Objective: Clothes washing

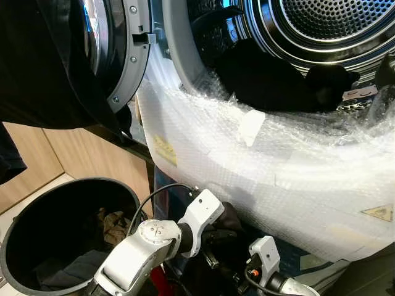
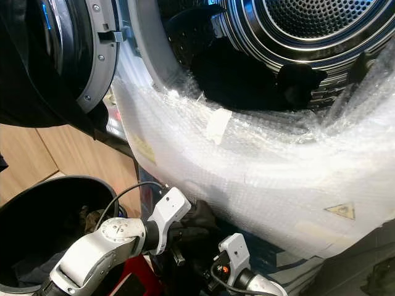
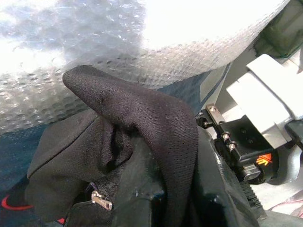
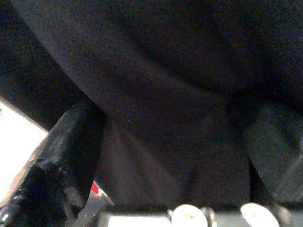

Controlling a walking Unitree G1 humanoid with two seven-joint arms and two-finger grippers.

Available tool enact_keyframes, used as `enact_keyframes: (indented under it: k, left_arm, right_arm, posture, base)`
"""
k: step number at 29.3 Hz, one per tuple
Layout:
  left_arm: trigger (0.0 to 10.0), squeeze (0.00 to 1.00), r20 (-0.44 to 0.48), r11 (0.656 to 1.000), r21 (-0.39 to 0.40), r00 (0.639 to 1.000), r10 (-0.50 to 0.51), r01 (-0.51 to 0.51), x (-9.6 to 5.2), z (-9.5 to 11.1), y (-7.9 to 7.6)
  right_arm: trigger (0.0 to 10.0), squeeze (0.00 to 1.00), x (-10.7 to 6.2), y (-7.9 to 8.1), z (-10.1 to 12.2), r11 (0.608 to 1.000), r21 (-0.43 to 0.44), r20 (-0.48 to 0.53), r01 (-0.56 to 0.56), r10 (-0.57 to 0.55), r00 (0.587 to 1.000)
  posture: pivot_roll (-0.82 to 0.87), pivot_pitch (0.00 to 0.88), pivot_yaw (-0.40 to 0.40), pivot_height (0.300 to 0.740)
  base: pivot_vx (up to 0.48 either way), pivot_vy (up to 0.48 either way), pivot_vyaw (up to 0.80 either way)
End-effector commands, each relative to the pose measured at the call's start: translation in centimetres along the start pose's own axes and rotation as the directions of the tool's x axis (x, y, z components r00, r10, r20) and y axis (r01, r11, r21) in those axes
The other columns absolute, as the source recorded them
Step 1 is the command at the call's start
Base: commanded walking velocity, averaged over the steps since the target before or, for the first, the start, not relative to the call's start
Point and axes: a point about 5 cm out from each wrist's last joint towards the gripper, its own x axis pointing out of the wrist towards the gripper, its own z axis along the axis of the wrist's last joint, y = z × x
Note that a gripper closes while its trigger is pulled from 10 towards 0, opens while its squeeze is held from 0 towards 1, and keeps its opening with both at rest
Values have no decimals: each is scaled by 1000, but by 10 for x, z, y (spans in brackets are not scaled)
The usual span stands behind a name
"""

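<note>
Black garment (image 3: 142, 137): bunched low between both grippers, under the wrapped washer front.
Left gripper (image 1: 216, 237): clamped on the garment.
Right gripper (image 4: 156, 156): fingers straddle dark cloth, grip unclear.
Basket (image 1: 12, 240): beside the left arm, holding clothes.
Drum (image 1: 327, 24): above, dark clothes at its mouth.
</note>
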Motion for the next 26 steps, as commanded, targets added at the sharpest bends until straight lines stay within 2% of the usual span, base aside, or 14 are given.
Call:
enact_keyframes:
  k: [1,2,3,7,13,18,22,25,26]
  left_arm:
    - [0,0,27,999,40,999,-31,30,5,10,-5]
    - [0,0,27,999,40,999,-31,30,5,10,-5]
    - [0,0,33,998,45,999,-40,39,6,13,-7]
    - [0,0,39,997,52,998,-59,56,8,16,-10]
    - [0,0,39,995,64,996,-78,75,14,19,-13]
    - [0,0,43,995,55,996,-82,79,18,21,-15]
    - [0,0,57,998,38,996,-61,59,23,24,-15]
    - [0,0,66,998,30,997,-49,47,26,27,-14]
    - [0,0,70,999,32,997,-38,36,27,29,-12]
  right_arm:
    - [10000,0,2,7,3,998,26,34,-61,60,998]
    - [10000,0,2,7,3,998,26,34,-61,60,998]
    - [10000,0,-1,12,3,991,37,36,-130,128,991]
    - [10000,0,-11,15,-1,972,25,-13,-232,232,973]
    - [10000,0,-17,20,2,947,30,-10,-319,320,947]
    - [10000,0,-14,22,6,946,19,-8,-323,323,946]
    - [10000,0,-6,23,4,961,16,-38,-276,276,960]
    - [10000,0,-2,21,6,974,8,-41,-227,227,973]
    - [10000,0,4,17,9,986,-21,-37,-166,165,986]
  posture:
    - [101,59,-26,740]
    - [101,59,-26,740]
    - [100,57,-23,740]
    - [89,57,-19,740]
    - [85,55,-21,740]
    - [85,52,-24,740]
    - [88,47,-25,740]
    - [89,41,-28,740]
    - [86,43,-27,740]
  base:
    - [0,0,0]
    - [0,0,0]
    - [0,0,0]
    - [0,0,0]
    - [0,0,0]
    - [0,0,0]
    - [0,0,0]
    - [0,0,0]
    - [0,0,0]
